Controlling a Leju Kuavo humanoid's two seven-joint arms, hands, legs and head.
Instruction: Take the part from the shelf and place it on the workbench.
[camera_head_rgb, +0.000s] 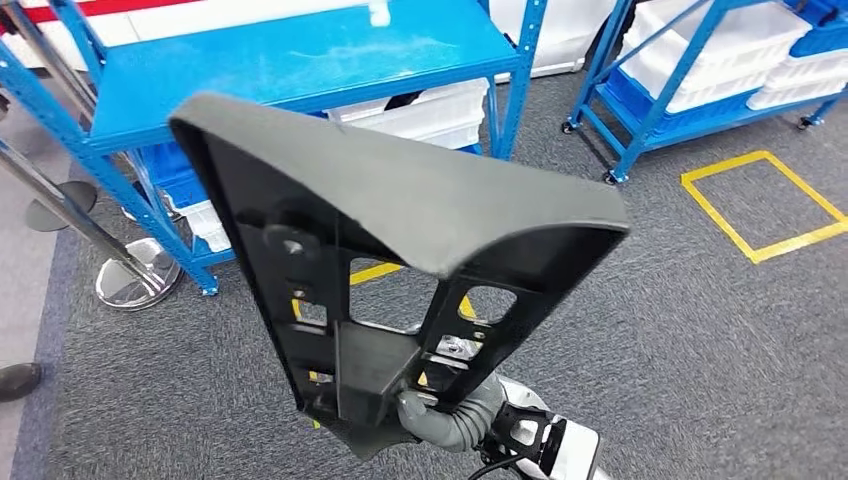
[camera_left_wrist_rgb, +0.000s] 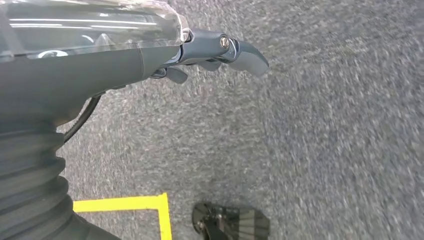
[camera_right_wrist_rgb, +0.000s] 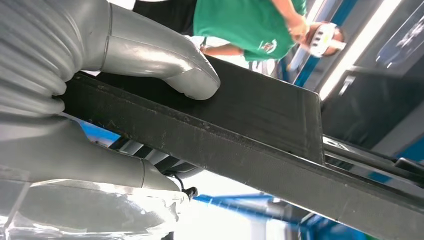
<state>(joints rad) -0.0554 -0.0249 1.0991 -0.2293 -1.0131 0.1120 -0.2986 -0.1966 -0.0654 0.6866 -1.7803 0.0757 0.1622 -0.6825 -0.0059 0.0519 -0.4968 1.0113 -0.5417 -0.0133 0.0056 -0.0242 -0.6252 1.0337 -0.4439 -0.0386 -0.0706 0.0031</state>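
- The right hand (camera_head_rgb: 450, 415) grips the part (camera_head_rgb: 400, 250), a large black moulded piece with a smooth curved shell on top and a ribbed frame with cut-outs beneath, and holds it up in the air in front of the robot, over the grey carpet (camera_head_rgb: 650, 350).
- In the head view the grey fingers (camera_head_rgb: 425, 410) wrap into the lower end of the frame, with the part rising up and away from them, tilted.
- In the right wrist view the thick grey thumb (camera_right_wrist_rgb: 165, 60) presses flat on one face of the part (camera_right_wrist_rgb: 260, 130), with the rest of the hand (camera_right_wrist_rgb: 75, 150) against the opposite side, so the fingers are grasping the part.
- The left hand (camera_left_wrist_rgb: 215, 52) hangs over the carpet (camera_left_wrist_rgb: 325, 150) with nothing in it, its dark fingers (camera_left_wrist_rgb: 247, 55) extended and released.
- A blue shelf (camera_head_rgb: 300, 60) stands beyond the part, with white bins (camera_head_rgb: 430, 112) on its lower level; a second blue shelf (camera_head_rgb: 650, 100) with white bins is off to the right.
- Yellow tape (camera_head_rgb: 760, 205) marks a square on the carpet near that second shelf.
- A chrome stanchion base (camera_head_rgb: 135, 275) sits by the first shelf's left leg.
- A person in a green shirt (camera_right_wrist_rgb: 240, 25) shows past the part in the right wrist view.
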